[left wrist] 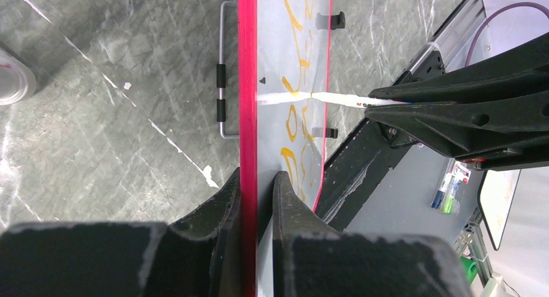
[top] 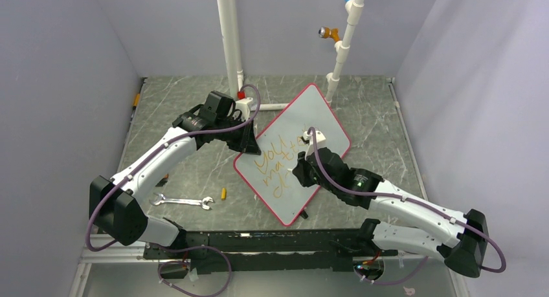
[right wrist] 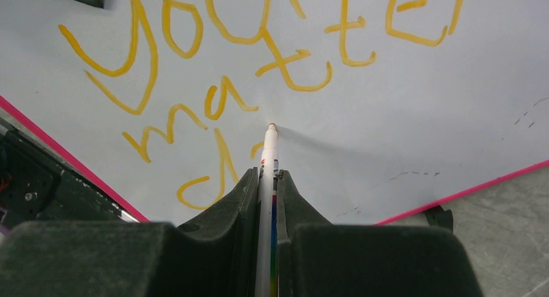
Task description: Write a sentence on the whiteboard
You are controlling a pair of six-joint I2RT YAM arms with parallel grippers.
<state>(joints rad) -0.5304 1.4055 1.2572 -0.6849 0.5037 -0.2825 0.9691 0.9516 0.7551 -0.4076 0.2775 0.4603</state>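
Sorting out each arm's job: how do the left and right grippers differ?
The left gripper clamps the whiteboard at its rim; the right gripper pinches a white marker. The left sits at the board's edge, the right over its face, marker tip touching near the lettering. Both grip something.

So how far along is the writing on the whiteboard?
Done: "You matter" stands in orange on the whiteboard. In hand: left jaws clamp its red rim; right jaws hold the marker, tip on the board, at a barely begun third line. Left: probably finishing that line.
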